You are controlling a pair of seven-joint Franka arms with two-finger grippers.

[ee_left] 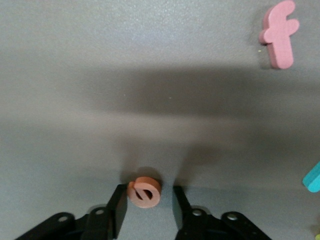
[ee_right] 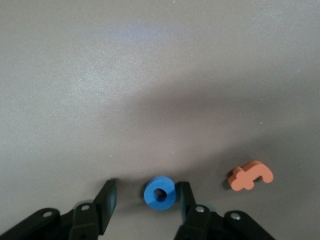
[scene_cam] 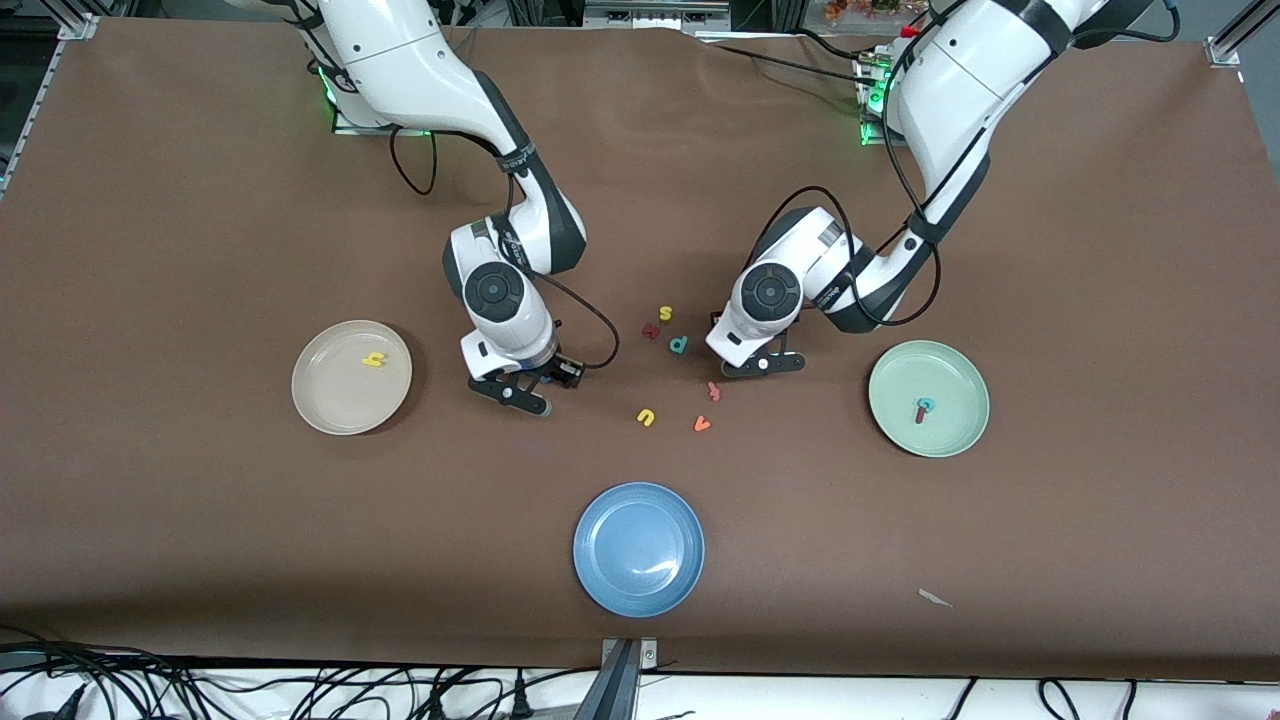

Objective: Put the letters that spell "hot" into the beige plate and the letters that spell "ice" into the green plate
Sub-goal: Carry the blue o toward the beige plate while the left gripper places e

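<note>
Left wrist view shows the left gripper (ee_left: pixel 146 207) half open around the light, squashy orange "e" (ee_left: pixel 144 192); pinch its round edges. Right gripper (ee_right: pixel 147 200) likewise brackets the blue "o" (ee_right: pixel 160 192), near the beige plate (scene_cam: pixel 330 410).

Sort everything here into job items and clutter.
Job: beige plate, yellow h, blue o, orange t, green plate, teal c, dark red i, orange e.
Clutter: blue plate, yellow s, yellow u, orange v, teal p, pink f, another dark red letter.
</note>
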